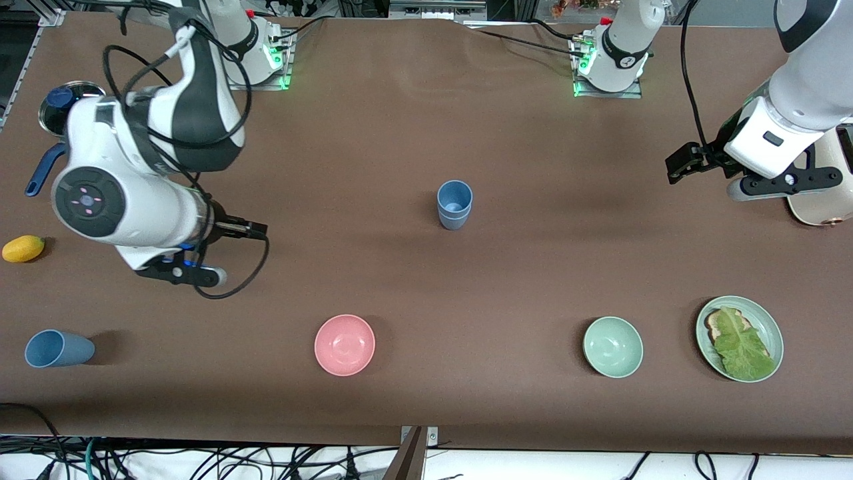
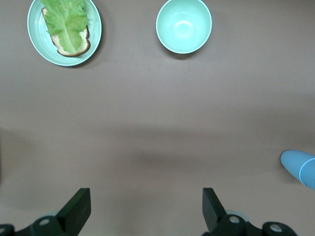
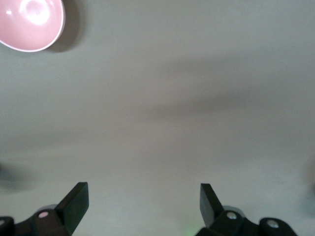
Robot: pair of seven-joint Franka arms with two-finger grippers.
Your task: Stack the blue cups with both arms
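front view: two blue cups (image 1: 454,205) sit nested mid-bench, stack apparently made; a third blue cup (image 1: 58,349) lies tipped near the right arm's end. left end effector (image 2: 146,211) and right end effector (image 3: 143,206) hang released, clear of them.

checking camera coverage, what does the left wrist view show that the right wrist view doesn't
Only the left wrist view shows the pale green bowl, the green plate holding bread and lettuce, and an edge of the stacked blue cups. Only the right wrist view shows part of the pink bowl. Both share bare brown table and their own open fingers, the left gripper and right gripper holding nothing.
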